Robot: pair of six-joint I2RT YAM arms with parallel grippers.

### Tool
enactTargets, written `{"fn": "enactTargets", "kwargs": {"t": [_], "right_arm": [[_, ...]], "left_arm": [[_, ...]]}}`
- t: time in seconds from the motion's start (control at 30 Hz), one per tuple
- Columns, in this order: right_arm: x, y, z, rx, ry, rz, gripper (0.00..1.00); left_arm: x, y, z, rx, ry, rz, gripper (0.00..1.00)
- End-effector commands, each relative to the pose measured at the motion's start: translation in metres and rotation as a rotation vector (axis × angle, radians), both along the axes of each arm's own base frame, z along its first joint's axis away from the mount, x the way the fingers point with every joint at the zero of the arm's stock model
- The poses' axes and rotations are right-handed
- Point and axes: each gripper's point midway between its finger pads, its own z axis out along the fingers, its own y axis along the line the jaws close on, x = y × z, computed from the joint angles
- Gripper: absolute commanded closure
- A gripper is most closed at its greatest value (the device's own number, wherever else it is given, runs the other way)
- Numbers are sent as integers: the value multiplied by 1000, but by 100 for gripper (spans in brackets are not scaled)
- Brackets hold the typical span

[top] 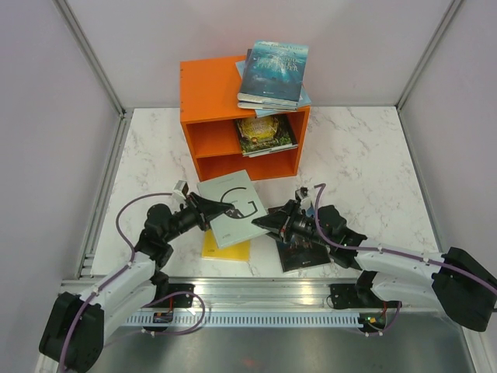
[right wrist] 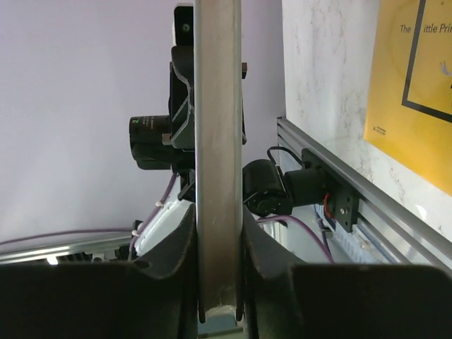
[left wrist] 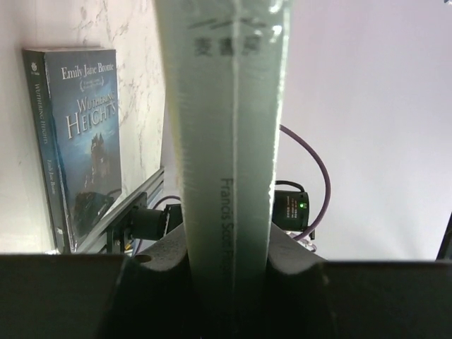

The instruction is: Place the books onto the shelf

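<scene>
From the top view, the left gripper (top: 203, 207) sits at 9 o'clock of the white-grey book (top: 233, 208), clamped on its long left edge; its wrist camera shows the spine wedged tight between both fingers. The book is lifted above the table between the two arms, with its long axis running roughly from 11 to 5 o'clock and a yellow book (top: 225, 250) lying flat under its near end. At about 4 o'clock of the book, the right gripper (top: 264, 221) pinches the opposite long edge, its fingers pressed against both faces in its own view (so each claw has a hold on the same book). A dark book (top: 304, 260) lies on the table beneath that arm. The shelf (top: 206, 93) stands at 12 o'clock from the held book, close by, with its openings facing the arms; a stack of books (top: 272, 74) rests on its top and a green-gold book (top: 265, 134) lies in the upper compartment. The left claw looks slightly nearer the shelf, so the carry runs straight ahead toward 12, probably leading with the book's far short edge.
</scene>
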Motion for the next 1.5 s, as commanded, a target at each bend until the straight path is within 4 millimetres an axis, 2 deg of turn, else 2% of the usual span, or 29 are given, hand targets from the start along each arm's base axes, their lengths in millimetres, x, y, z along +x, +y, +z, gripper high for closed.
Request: {"fn": "enactTargets", "kwargs": {"t": [0.0,0.07,0.1,0.13,0.17,0.23,0.4,0.43,0.47,0.53,0.57,0.6,0.63,0.67,0.9,1.07,1.17,1.2,1.27,1.3,1.37,1.4,1.47], "right_arm": [[8,6,44,105,-67,-24,100],[9,5,45,93,-77,-27,100],[9,4,42,75,-72,-36,100],[10,3,43,68,-73,-42,100],[9,-1,49,71,-95,-50,100],[11,-7,48,51,-92,-79,100],[10,-9,66,64,-135,-78,100],[10,-8,66,50,-135,-77,100],[11,-7,77,60,-155,-76,100],[12,-6,81,39,-171,-75,100],[13,-5,92,51,-190,-75,100],[13,-4,95,44,-196,-72,100],[13,-2,98,48,-200,-68,100],[14,-2,108,61,-212,-69,100],[16,-1,136,96,-244,-75,100],[31,-3,157,123,-265,-102,100],[51,-7,167,128,-277,-122,100],[63,-14,171,129,-286,-149,100],[75,-19,179,135,-300,-151,100],[89,-29,184,140,-309,-186,100],[102,-33,190,143,-321,-184,100],[114,-42,194,144,-335,-211,100],[131,-47,200,142,-349,-216,100]], "left_arm": [[3,-1,20,1,-58,0,95],[-1,-4,11,50,-34,-35,77],[-4,-7,12,70,-50,-69,58],[-5,-8,13,82,-59,-88,50],[-7,-9,13,94,-66,-110,44],[-14,-11,13,127,-78,-163,35],[-24,0,12,189,-89,-169,20],[-25,3,16,197,-119,-169,5],[-22,7,18,206,-123,-155,0],[-24,13,25,246,-146,-161,0],[-25,15,25,267,-146,-164,0],[-23,18,34,308,-200,-152,0],[-27,21,30,334,-170,-152,0],[-28,23,32,349,-179,-146,0],[-30,30,41,410,-223,-124,0],[-28,31,45,419,-233,-115,0],[-28,30,46,420,-232,-117,0],[-28,30,46,420,-233,-117,0],[-28,30,45,419,-229,-117,0],[-27,31,46,419,-229,-114,0],[-27,31,46,419,-233,-111,0],[-27,31,47,419,-231,-108,0],[-28,31,49,418,-237,-107,0]]}}
